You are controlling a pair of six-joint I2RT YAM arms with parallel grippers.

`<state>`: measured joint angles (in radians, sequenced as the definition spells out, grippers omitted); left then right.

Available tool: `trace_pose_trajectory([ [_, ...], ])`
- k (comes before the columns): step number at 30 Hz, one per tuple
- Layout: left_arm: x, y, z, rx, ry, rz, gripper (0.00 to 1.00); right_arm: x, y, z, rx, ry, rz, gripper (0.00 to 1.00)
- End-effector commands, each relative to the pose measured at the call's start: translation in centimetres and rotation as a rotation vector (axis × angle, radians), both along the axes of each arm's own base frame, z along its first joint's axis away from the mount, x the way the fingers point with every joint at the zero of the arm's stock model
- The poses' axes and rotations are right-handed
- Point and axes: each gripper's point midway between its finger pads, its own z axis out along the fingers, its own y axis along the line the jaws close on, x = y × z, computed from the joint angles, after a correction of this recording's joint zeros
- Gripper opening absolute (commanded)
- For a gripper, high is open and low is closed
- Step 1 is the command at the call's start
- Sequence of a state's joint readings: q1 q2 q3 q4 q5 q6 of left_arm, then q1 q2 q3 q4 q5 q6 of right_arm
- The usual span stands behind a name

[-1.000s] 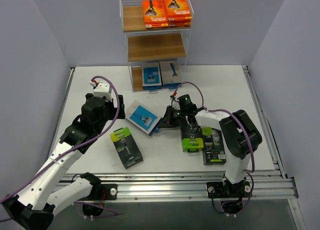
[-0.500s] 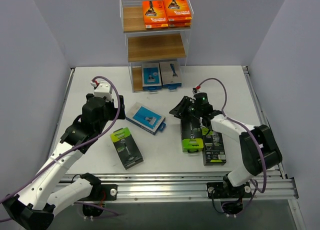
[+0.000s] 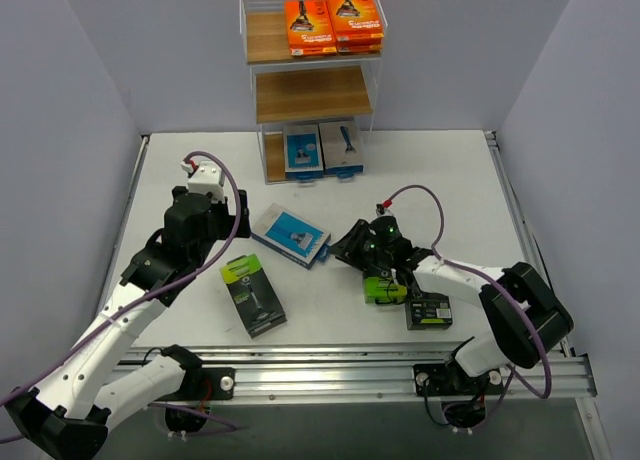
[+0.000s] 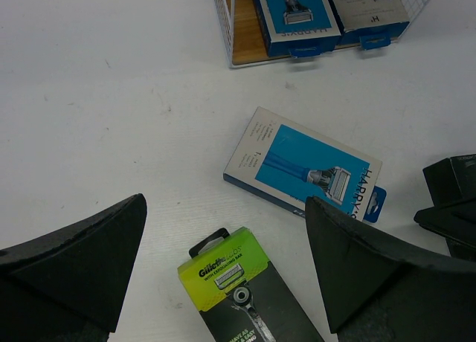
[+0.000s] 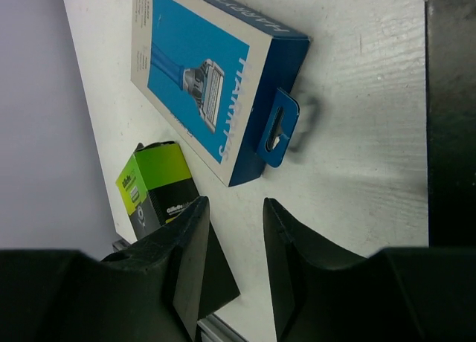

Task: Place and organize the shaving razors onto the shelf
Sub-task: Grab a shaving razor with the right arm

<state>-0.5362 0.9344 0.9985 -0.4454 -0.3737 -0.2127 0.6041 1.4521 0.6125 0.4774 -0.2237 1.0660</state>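
While my right jaws stand narrowly parted, gripping nothing, the blue razor pack (image 5: 208, 82) lies flat on the counter (image 5: 357, 178) just ahead, untouched. My left jaws gape wide, farther from it.

top: high, rear, facing down | left wrist: above table (image 4: 111, 97), downward | right wrist: low, close | shared: blue pack (image 5: 201, 82)
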Motion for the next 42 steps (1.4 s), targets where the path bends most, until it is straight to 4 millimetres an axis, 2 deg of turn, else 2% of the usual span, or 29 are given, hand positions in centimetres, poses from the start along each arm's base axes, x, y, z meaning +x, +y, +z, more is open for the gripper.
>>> trace_pose_trajectory([
  [1,0.2,-0.1,1.1,-0.01,-0.042,-0.003,0.97,1.1,0.2,0.1,0.04,-0.025,-0.061,0.31],
  [2,0.2,-0.1,1.1,-0.01,-0.042,-0.003,0.96,1.2,0.5,0.3,0.052,-0.033,-0.059,0.32],
  [11,0.0,0.0,1.4,-0.014,-0.052,0.0,0.96,0.3,0.8,-2.6,0.043,0.021,-0.082,0.32],
  [25,-0.1,-0.3,1.4,-0.017,-0.051,-0.012,0.96,1.3,1.1,-5.7,0.029,0.06,-0.148,0.34],
  [37,-0.1,-0.7,1.0,-0.013,-0.042,-0.024,0.96,1.3,0.8,-6.8,0.02,0.079,-0.166,0.29],
  [42,-0.1,-0.8,1.0,-0.012,-0.039,-0.028,0.96,0.8,0.2,-6.3,0.013,0.07,-0.177,0.29],
])
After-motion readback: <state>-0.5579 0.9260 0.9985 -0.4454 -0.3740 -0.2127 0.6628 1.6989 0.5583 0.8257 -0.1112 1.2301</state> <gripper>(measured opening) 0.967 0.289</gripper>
